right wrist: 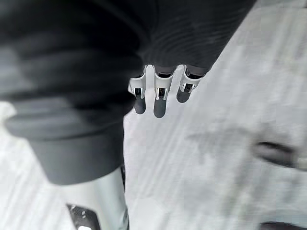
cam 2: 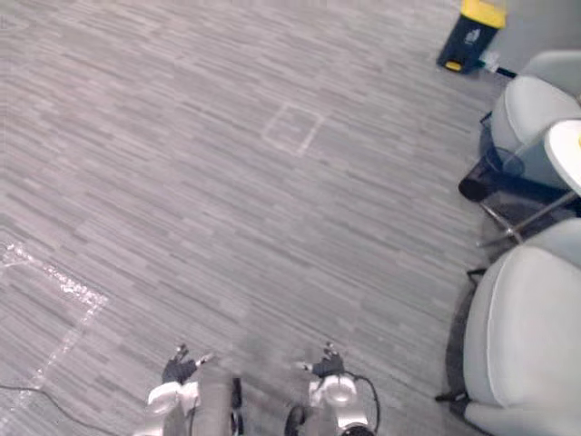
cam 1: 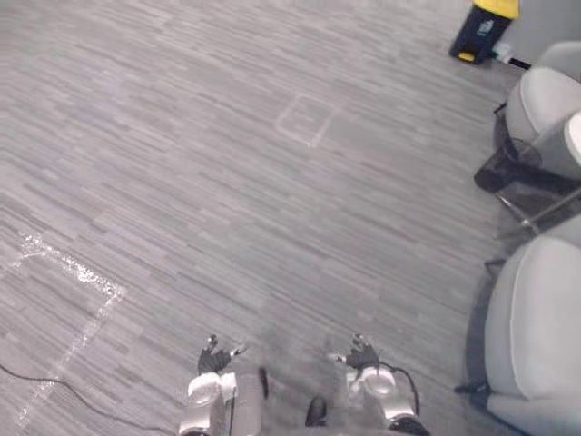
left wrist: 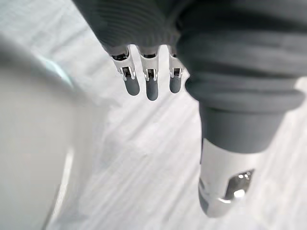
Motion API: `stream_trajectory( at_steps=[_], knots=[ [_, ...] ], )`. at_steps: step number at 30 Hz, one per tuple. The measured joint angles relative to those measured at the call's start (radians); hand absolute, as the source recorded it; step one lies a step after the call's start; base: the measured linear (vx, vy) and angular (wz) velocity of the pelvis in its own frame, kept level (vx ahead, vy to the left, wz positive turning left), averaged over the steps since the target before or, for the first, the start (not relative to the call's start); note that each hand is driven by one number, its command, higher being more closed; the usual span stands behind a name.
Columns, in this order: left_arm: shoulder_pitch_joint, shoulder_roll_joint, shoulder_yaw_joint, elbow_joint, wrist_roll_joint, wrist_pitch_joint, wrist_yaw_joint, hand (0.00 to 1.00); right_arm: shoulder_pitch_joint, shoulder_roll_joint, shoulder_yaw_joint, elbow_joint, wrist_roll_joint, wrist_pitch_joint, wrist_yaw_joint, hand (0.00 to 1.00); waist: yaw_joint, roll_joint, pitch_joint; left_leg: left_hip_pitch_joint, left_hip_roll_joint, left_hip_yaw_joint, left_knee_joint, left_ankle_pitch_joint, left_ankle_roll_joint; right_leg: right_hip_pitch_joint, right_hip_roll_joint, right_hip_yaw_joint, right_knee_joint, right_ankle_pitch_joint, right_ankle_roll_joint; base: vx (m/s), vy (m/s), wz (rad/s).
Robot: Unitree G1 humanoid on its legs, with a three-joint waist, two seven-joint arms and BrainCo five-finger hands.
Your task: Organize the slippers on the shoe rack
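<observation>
left hand (cam 1: 215,361), 7 o'clock: silver fingers straight, empty | right hand (cam 1: 363,354), 5 o'clock: fingers straight, empty | grey streaked carpet floor (cam 1: 227,182) | pale smooth rounded chairs (cam 1: 536,327), 3 o'clock

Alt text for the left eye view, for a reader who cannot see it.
The left hand and right hand hang low at the bottom edge, holding nothing, above grey striped carpet. Light grey chairs stand along the right side, a taped square outline marks the floor ahead, and a yellow-and-black object sits far right.
</observation>
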Motion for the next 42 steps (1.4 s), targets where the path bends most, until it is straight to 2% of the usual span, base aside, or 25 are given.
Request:
stream_trajectory(
  at_steps=[2,3,4,6,9,10,11,13,16,18,20,21,23,24,26,27,28,30,31,33,36,38,39,40,42],
  knots=[
    [0.0,-0.003,0.002,0.006,0.0,0.002,0.0,0.0,-0.004,-0.005,-0.001,0.002,0.0,0.002,-0.005,0.0,0.005,0.03,0.004,-0.013,-0.003,-0.005,-0.266,0.103,-0.002,0.045,-0.008,-0.018,-0.013,-0.028,0.032,0.51,0.245,0.22],
    [-0.002,0.003,0.002,0.006,-0.003,0.001,0.0,0.0,-0.01,0.001,0.0,0.011,0.0,0.004,-0.006,0.0,0.015,0.009,0.013,-0.001,-0.027,0.02,-0.273,0.17,0.031,0.069,-0.028,-0.019,-0.013,-0.049,0.058,0.56,0.253,0.38],
    [-0.023,0.022,0.01,0.012,-0.006,0.0,0.002,0.0,-0.023,0.0,0.015,0.015,0.0,0.008,-0.003,0.0,0.023,-0.029,0.017,0.02,-0.074,0.032,-0.305,0.165,0.053,0.063,-0.063,-0.014,-0.014,-0.014,0.022,0.69,0.299,0.37],
    [-0.018,0.02,0.012,0.023,-0.009,0.005,0.001,0.0,-0.038,0.006,0.012,0.004,-0.001,0.006,-0.004,0.0,0.045,-0.033,0.013,0.039,-0.078,0.05,-0.286,0.131,0.097,0.063,-0.077,0.014,0.022,0.072,0.047,0.68,0.318,0.19],
    [-0.002,0.021,-0.012,0.034,-0.009,0.006,0.001,0.0,-0.033,0.007,-0.001,-0.015,-0.003,-0.004,0.0,0.0,0.051,-0.036,0.008,0.185,-0.122,0.042,-0.337,0.053,0.106,-0.015,-0.142,0.087,0.373,0.152,0.113,0.46,0.232,0.16],
    [-0.003,0.024,-0.025,0.045,-0.009,0.007,0.0,0.0,-0.021,0.0,-0.001,-0.019,-0.003,-0.004,0.008,0.0,0.042,-0.032,0.011,0.246,-0.128,0.022,-0.344,0.016,0.104,-0.102,-0.156,0.139,0.626,0.211,0.107,0.49,0.2,0.28],
    [-0.001,0.025,-0.032,0.053,-0.009,0.01,0.001,0.0,-0.002,0.001,-0.001,-0.021,-0.004,-0.003,0.013,0.0,0.038,-0.031,0.012,0.302,-0.129,0.013,-0.347,-0.008,0.104,-0.185,-0.159,0.159,0.833,0.199,0.09,0.38,0.12,0.26],
    [0.008,0.022,-0.032,0.053,-0.01,0.016,0.002,0.0,0.037,0.007,-0.001,-0.025,-0.004,-0.003,0.018,0.0,0.02,-0.021,0.013,0.416,-0.133,-0.004,-0.405,-0.029,0.108,-0.322,-0.15,0.141,1.034,0.129,0.038,0.39,0.067,0.29],
    [0.017,0.008,-0.012,0.058,-0.015,0.019,0.002,0.0,0.064,0.008,-0.001,-0.023,-0.009,-0.001,0.018,0.0,-0.013,-0.02,0.007,0.523,-0.129,-0.032,-0.483,-0.049,0.099,-0.497,-0.127,0.055,0.925,0.047,0.019,0.41,0.009,0.27],
    [0.008,0.004,0.005,0.086,-0.021,0.019,0.004,0.0,0.061,0.008,-0.001,-0.027,-0.039,-0.005,0.015,0.0,-0.024,-0.018,0.006,0.582,-0.124,-0.038,-0.513,-0.08,0.08,-0.581,-0.084,0.009,0.659,0.049,0.017,0.46,-0.03,0.11],
    [-0.002,0.004,0.004,0.097,-0.021,0.02,0.004,0.0,0.051,-0.002,0.002,-0.02,-0.042,-0.004,0.019,0.0,-0.036,-0.018,0.007,0.645,-0.125,-0.066,-0.552,-0.095,0.063,-0.59,-0.03,0.007,0.356,0.111,0.032,0.48,-0.074,0.54],
    [-0.006,0.004,0.002,0.096,-0.02,0.019,0.004,0.0,0.043,-0.002,0.003,-0.017,-0.043,-0.002,0.02,0.0,-0.06,-0.017,0.006,0.688,-0.125,-0.109,-0.587,-0.103,0.048,-0.585,-0.001,0.03,0.195,0.169,0.03,0.64,-0.158,1.06],
    [0.0,0.003,0.001,0.107,-0.02,0.018,0.004,0.0,0.041,-0.008,0.01,-0.011,-0.043,0.001,0.02,0.0,-0.073,-0.024,-0.004,0.749,-0.127,-0.177,-0.603,-0.119,0.02,-0.573,0.014,0.066,0.169,0.284,-0.039,0.78,-0.259,0.96],
    [0.0,-0.007,0.006,0.117,-0.019,0.019,0.003,0.0,0.041,-0.012,0.009,0.004,-0.043,0.008,0.021,0.0,-0.073,0.019,-0.033,0.751,-0.091,-0.211,-0.564,-0.118,0.017,-0.581,0.029,0.05,0.241,0.282,-0.083,0.65,-0.229,0.56],
    [0.007,-0.03,0.036,0.115,-0.018,0.016,0.003,0.0,0.025,-0.016,0.01,0.014,-0.043,0.011,0.023,0.0,-0.065,0.067,-0.042,0.655,-0.047,-0.221,-0.306,-0.061,-0.032,-0.541,0.07,0.012,0.276,0.209,-0.098,0.66,-0.231,0.24],
    [0.016,-0.048,0.082,0.113,-0.019,0.018,0.006,0.0,0.022,-0.016,0.036,0.009,-0.043,0.013,0.025,0.0,-0.06,0.093,-0.039,0.532,-0.013,-0.206,0.001,0.127,-0.042,-0.464,0.112,0.02,0.242,0.173,-0.114,0.65,-0.205,-0.27],
    [0.028,-0.049,0.101,0.111,-0.019,0.019,0.01,0.0,0.019,-0.004,0.052,0.006,-0.043,0.015,0.026,0.0,-0.048,0.102,-0.04,0.47,0.022,-0.182,0.143,0.232,-0.058,-0.413,0.139,0.038,0.21,0.159,-0.129,0.65,-0.121,-0.48],
    [0.04,-0.047,0.111,0.105,-0.025,0.019,0.02,0.0,0.013,0.004,0.078,0.007,-0.041,0.018,0.029,0.0,-0.036,0.093,-0.031,0.345,0.071,-0.119,0.342,0.17,-0.052,-0.303,0.167,0.064,0.175,0.117,-0.145,0.7,-0.086,-0.38],
    [0.045,-0.043,0.109,0.067,-0.033,0.018,0.02,0.0,0.013,0.004,0.078,0.006,-0.041,0.02,0.031,0.0,-0.019,0.072,-0.027,0.268,0.071,-0.078,0.364,0.129,-0.03,-0.223,0.167,0.095,0.137,0.094,-0.144,0.72,-0.087,-0.42],
    [0.057,-0.042,0.11,0.027,-0.038,0.015,0.02,0.0,0.009,0.004,0.079,0.004,-0.041,0.02,0.029,0.0,0.004,0.053,-0.038,0.169,0.069,-0.022,0.289,0.075,-0.021,-0.142,0.164,0.138,0.068,0.084,-0.139,0.58,-0.028,-0.53],
    [0.064,-0.042,0.112,0.017,-0.038,0.006,0.02,0.0,-0.012,0.004,0.079,-0.011,-0.042,0.02,0.028,0.0,0.019,0.04,-0.028,0.077,0.032,0.032,-0.052,0.049,-0.002,-0.018,0.136,0.193,-0.015,0.061,-0.105,0.6,0.114,-0.54],
    [0.069,-0.042,0.121,0.013,-0.04,0.005,0.02,0.0,-0.013,0.004,0.063,-0.017,-0.042,0.02,0.016,0.0,0.04,0.031,-0.025,0.084,-0.032,-0.007,-0.44,0.188,0.0,0.044,0.098,0.225,-0.035,0.02,-0.064,0.58,0.215,-0.56],
    [0.07,-0.05,0.122,0.014,-0.042,0.004,0.02,0.0,-0.012,0.004,0.064,-0.016,-0.043,0.021,0.013,0.0,0.045,0.032,-0.025,0.09,-0.041,-0.02,-0.466,0.271,-0.006,0.058,0.089,0.237,-0.033,0.004,-0.053,0.62,0.275,-0.47],
    [0.067,-0.048,0.123,0.017,-0.043,0.005,0.02,0.0,-0.013,0.003,0.065,-0.011,-0.043,0.024,0.013,0.0,0.051,0.024,-0.025,0.107,-0.059,-0.014,-0.463,0.306,0.036,0.073,0.074,0.251,-0.023,-0.009,-0.046,0.64,0.297,-0.27],
    [0.062,-0.038,0.118,0.019,-0.046,0.004,0.02,0.0,-0.005,0.004,0.057,-0.014,-0.045,0.026,0.013,0.0,0.049,0.004,-0.031,0.135,-0.083,0.021,-0.44,0.231,0.059,0.023,0.024,0.251,0.124,-0.015,-0.032,0.73,0.352,-0.22]
  ],
)
